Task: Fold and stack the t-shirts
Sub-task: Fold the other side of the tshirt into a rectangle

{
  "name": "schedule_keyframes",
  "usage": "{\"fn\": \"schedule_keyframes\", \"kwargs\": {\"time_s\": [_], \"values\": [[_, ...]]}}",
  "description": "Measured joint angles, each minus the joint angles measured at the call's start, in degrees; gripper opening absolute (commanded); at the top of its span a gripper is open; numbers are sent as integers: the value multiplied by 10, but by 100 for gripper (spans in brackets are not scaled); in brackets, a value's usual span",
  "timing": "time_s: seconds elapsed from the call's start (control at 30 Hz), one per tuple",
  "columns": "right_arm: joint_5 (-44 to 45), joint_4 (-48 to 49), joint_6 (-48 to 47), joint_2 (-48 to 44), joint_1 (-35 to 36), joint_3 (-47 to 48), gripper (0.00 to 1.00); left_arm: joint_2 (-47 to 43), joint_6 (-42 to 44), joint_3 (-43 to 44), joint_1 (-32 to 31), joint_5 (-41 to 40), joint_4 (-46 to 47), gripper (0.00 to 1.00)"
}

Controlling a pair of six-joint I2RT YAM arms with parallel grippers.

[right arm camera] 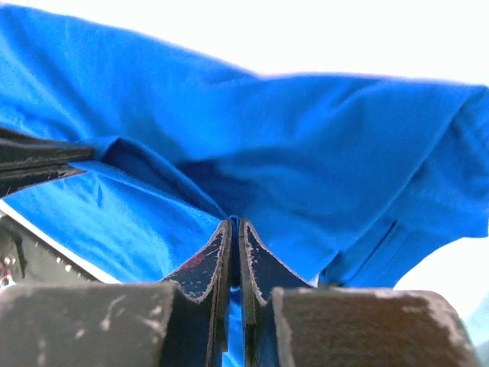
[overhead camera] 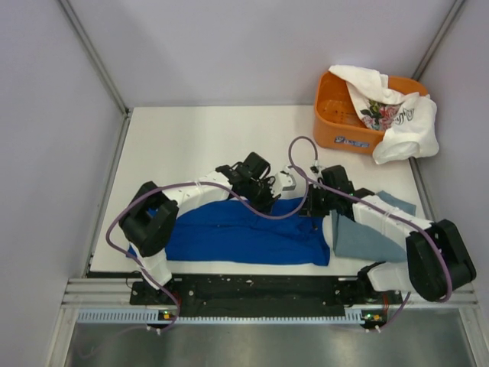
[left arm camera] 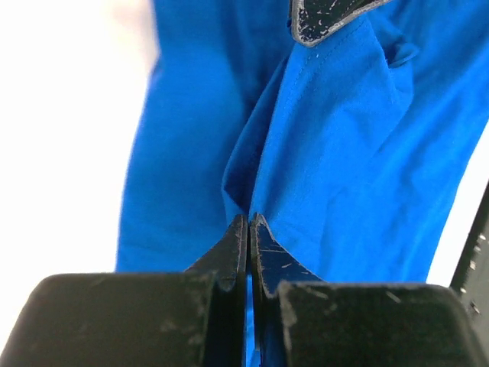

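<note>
Folding the royal-blue tee (overhead camera: 229, 233) is the step in hand, I judge: it lies spread along the near edge of the table (overhead camera: 199, 145), both arms meeting at its far hem. My left gripper (left arm camera: 248, 220) is pinched tight on a ridge of blue cloth, my right gripper (right arm camera: 234, 223) clamped on another fold. The grey-blue tee (overhead camera: 367, 238) lies just right of it; the white tee (overhead camera: 405, 126) drapes over the orange basket (overhead camera: 336, 126). Next I'd lift both pinches evenly and carry the hem toward me, keeping it level
</note>
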Motion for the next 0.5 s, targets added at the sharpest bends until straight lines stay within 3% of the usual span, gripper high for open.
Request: {"fn": "schedule_keyframes", "kwargs": {"time_s": [0.07, 0.17, 0.23, 0.5], "values": [[11, 14, -9, 24, -2, 14, 7, 0, -11, -2, 0, -27, 14, 0], [21, 32, -19, 50, -3, 26, 28, 0, -27, -8, 1, -61, 32, 0], [28, 38, -24, 58, -3, 30, 36, 0, -35, -10, 2, -80, 33, 0], [44, 18, -31, 15, -6, 30, 38, 7, -52, -18, 6, -96, 33, 0]]}}
